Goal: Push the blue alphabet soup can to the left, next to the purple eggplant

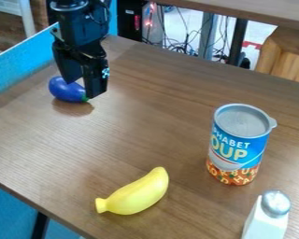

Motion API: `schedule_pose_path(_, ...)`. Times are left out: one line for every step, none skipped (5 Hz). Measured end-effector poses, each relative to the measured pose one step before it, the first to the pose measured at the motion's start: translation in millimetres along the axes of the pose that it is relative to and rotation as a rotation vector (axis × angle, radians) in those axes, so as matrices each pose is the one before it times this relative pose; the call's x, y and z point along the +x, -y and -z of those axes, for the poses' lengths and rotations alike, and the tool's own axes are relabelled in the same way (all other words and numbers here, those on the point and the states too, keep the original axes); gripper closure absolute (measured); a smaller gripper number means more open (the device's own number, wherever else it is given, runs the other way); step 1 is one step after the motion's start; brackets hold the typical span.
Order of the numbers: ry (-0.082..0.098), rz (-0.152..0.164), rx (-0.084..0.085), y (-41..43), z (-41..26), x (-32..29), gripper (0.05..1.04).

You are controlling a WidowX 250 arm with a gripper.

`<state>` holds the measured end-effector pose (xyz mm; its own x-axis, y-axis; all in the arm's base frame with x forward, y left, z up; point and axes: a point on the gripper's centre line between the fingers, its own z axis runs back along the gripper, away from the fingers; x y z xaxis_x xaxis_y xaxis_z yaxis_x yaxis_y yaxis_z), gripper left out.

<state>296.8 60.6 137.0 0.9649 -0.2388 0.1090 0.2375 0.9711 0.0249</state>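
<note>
The gripper (83,87) hangs at the upper left, some way above the table (158,116), overlapping a purple toy eggplant (66,92) in the view. It covers part of the eggplant's upper right side. The eggplant's green stem end points to the lower right, and a dark patch shows on the wood just below it. Whether the gripper holds the eggplant, and whether the eggplant touches the table, I cannot tell.
A yellow toy banana (137,194) lies near the front edge. On the right stands a soup can (238,149), with a white shaker (266,219) in the lower right corner. A blue panel (21,63) borders the table's left side.
</note>
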Motion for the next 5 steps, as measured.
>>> schedule_pose_path(-0.0248,-0.0022,-0.0122,1.47,7.22,-2.36,0.083)
schedule_pose_path(0.0339,0.0945,-0.0136,37.6,-8.67,17.17,0.083)
schedule_pose_path(0.0539,0.098,-0.0401,42.37,-11.05,24.11,0.083)
schedule_pose_path(0.0231,0.0483,0.0142,28.67,-2.76,21.66,0.083)
schedule_pose_path(0.002,0.044,-0.014,25.81,1.23,22.56,0.083)
